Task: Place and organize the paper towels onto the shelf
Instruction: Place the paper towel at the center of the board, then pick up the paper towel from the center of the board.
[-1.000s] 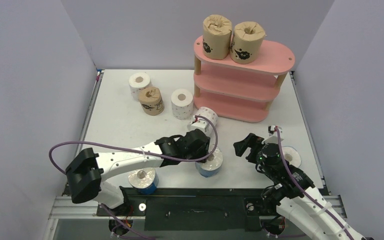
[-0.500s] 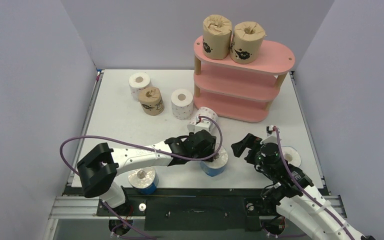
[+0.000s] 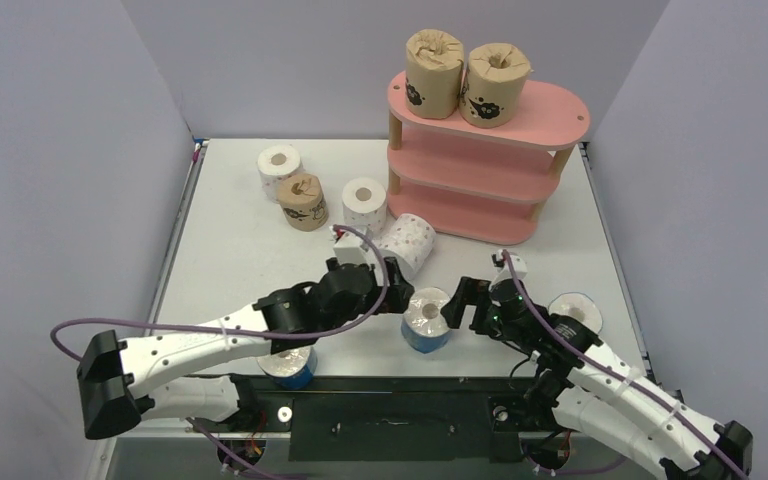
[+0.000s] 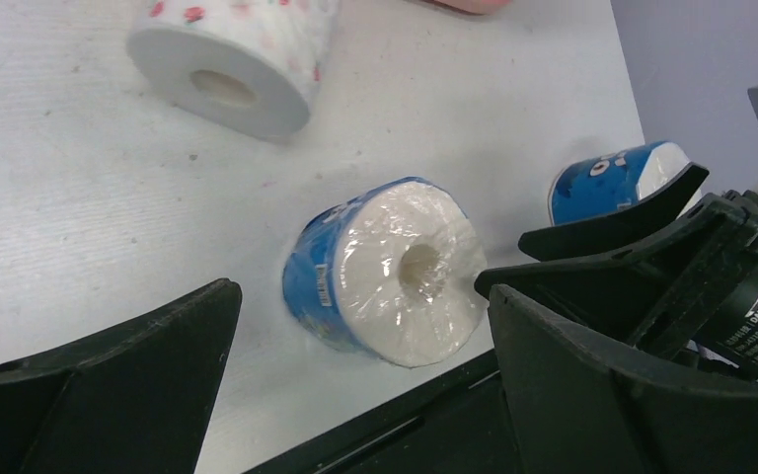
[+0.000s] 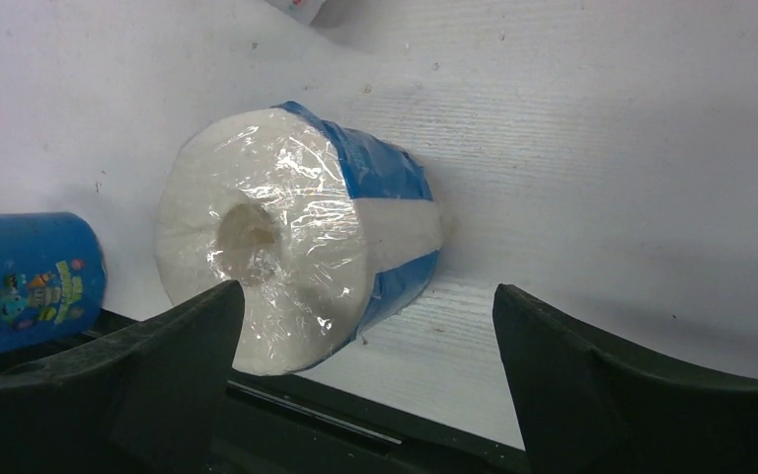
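Two brown rolls sit on the shelf; seven are left on the desk. Left pincer and right pincer: open, empty, blue roll directly ahead.

White lettering on the black motor housing of the right arm reads "DAMIAO", with a smaller line beneath it ending in "V3.0". The rest of that line is too small to make out. A blue roll on the worktop behind carries white printed marks, none legible.
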Controlling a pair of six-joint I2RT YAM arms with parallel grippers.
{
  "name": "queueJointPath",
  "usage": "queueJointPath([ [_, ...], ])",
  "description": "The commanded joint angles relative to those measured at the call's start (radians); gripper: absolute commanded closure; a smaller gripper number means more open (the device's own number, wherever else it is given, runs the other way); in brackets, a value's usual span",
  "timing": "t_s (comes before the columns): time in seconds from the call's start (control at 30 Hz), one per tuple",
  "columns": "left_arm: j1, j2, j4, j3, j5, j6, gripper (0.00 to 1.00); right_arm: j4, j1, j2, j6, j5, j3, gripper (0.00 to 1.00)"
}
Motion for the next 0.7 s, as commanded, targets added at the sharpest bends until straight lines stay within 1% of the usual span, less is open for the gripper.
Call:
queueJointPath([
  [0.0, -0.005, -0.14, 0.07, -0.16, -0.128, -0.104, 0.03, 0.006, 0.085, 0.087, -0.008, 0.084, 0.07, 0.09],
  [0.03, -0.005, -0.178, 0.089, -0.207, -0.134, -0.125, 0.03, 0.01, 0.105, 0.102, -0.002, 0.097, 0.072, 0.1],
  [0.17, -0.005, -0.242, 0.077, -0.274, -0.159, -0.169, 0.03, 0.04, 0.129, 0.138, 0.014, 0.119, 0.076, 0.11],
  [0.53, -0.017, -0.314, 0.043, -0.333, -0.201, -0.223, 0.01, 0.131, 0.131, 0.222, 0.055, 0.173, 0.07, 0.14],
  [0.67, -0.022, -0.321, 0.045, -0.338, -0.214, -0.233, 0.01, 0.135, 0.128, 0.238, 0.069, 0.193, 0.073, 0.11],
])
